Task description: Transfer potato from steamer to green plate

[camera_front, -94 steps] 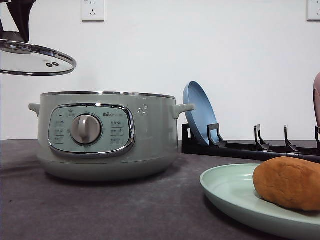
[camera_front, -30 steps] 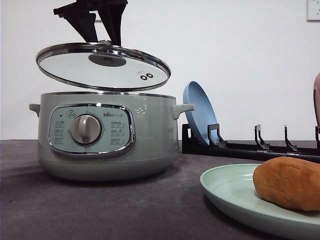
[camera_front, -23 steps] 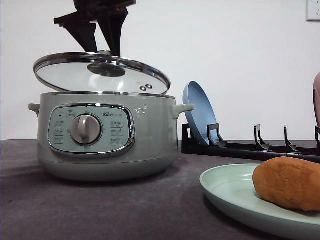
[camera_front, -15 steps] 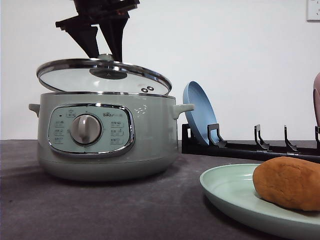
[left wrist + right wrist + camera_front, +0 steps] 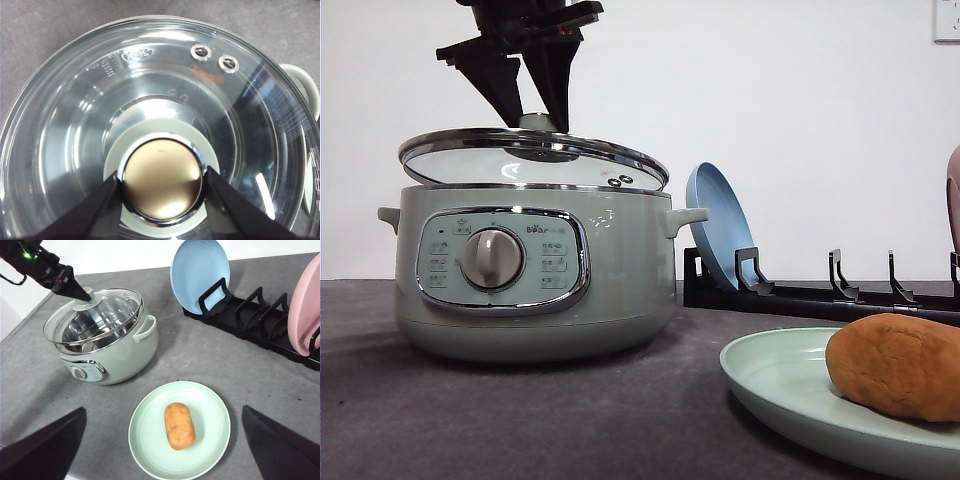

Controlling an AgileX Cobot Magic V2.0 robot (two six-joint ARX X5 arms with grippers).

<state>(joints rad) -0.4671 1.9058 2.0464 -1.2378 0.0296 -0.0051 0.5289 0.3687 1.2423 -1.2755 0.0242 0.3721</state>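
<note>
Grey matte surface (image 5: 210,360) under a white wall; left hand (image 5: 528,112) above the steamer (image 5: 532,270), its two dark fingers (image 5: 97,202) closed on the green knob (image 5: 162,186) of the glass lid (image 5: 534,162); wrist view shows both fingers pressed against the knob's chrome cap, one on each side.

Directly below the hand: lid still tilted, its near edge well above the steamer's rim, a wide gap visible on the near side; cannot tell whether the far edge already touches. Through the glass the pot's inside looks bare metal, no potato seen in it.

Away from the left hand, toward the right arm's side: the potato (image 5: 179,425) lies on its side near the middle of the green plate (image 5: 145,437), plate flat on the surface, well apart from the steamer. Right hand (image 5: 162,450) hangs above the plate, fingers spread wide, holding nothing. Beyond the plate: black rack (image 5: 250,322) with a blue plate (image 5: 197,272) standing in it.

Judgement: the transfer itself looks done; what is left is seating the lid and letting go of the knob.

Against the earlier frames: lid was held high off to the steamer's left, then tilted above the pot; now lower and flatter, not yet closed; potato and green plate unmoved.
</note>
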